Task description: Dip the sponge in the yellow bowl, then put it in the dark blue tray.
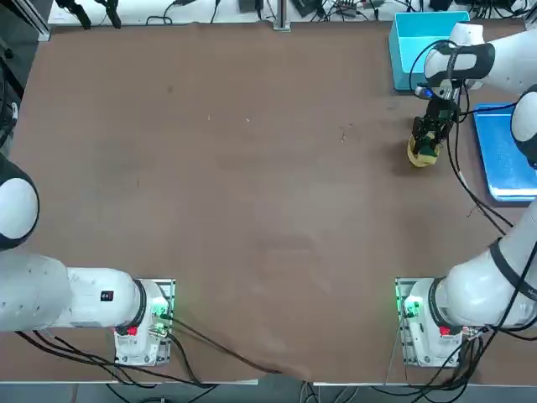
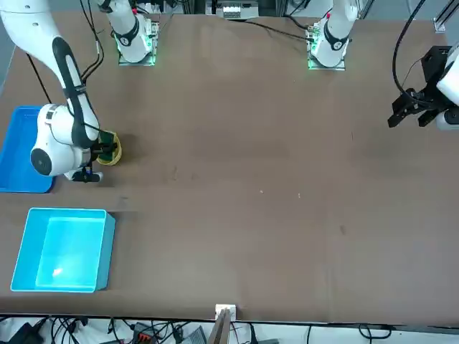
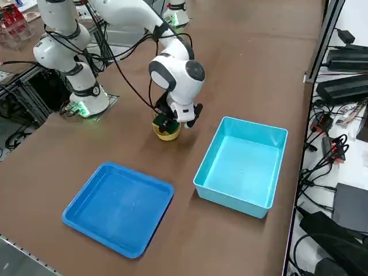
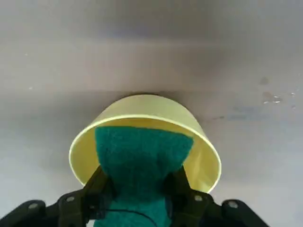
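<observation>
On the worktop (image 1: 252, 210), near its right edge, stands the yellow bowl (image 4: 203, 163); my jaws (image 4: 142, 189) pinch the sponge (image 4: 142, 151), its end inside the rim. I judge this the dip; next, lift clear, then the dark blue tray (image 3: 118, 210).

Place: a robotics lab, as far as we can tell
Arms: white jointed ones we see mounted on a broad brown desk (image 1: 252, 185)
Cabling: black cables (image 3: 319, 167) we find looped along the edge
Frame: metal profile (image 2: 224, 326) beside the desk
Equipment: dark boxes (image 3: 345, 91) on a white surface (image 3: 359, 155)
</observation>
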Controlling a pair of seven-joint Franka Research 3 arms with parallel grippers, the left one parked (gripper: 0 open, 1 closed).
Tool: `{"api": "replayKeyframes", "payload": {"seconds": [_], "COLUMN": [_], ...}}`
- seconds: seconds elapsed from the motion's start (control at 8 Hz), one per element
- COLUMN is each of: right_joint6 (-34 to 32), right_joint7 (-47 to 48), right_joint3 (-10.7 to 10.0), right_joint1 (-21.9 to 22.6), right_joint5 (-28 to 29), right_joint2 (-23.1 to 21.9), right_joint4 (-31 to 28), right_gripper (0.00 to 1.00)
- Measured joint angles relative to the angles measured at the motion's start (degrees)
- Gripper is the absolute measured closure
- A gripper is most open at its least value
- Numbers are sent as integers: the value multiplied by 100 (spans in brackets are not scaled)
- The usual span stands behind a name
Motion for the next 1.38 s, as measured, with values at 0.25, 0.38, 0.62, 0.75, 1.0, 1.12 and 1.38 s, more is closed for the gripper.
{"api": "replayKeyframes", "payload": {"seconds": [0.25, 0.38, 0.62, 0.75, 1.0, 1.12, 1.38], "right_joint6": [5, 9, 57, 106, 128, 128, 158], "right_joint7": [0, 0, 0, -1, -1, -1, -1], "right_joint3": [0, 1, 1, 1, 4, 6, 10], "right_joint1": [0, 0, 0, 0, 0, 0, 1], "right_joint5": [0, 0, 0, 0, 0, 0, 0], "right_joint2": [19, 38, 108, 163, 200, 203, 239], "right_joint4": [0, 1, 3, 4, 14, 16, 17], "right_gripper": [41, 41, 41, 41, 41, 41, 41]}}
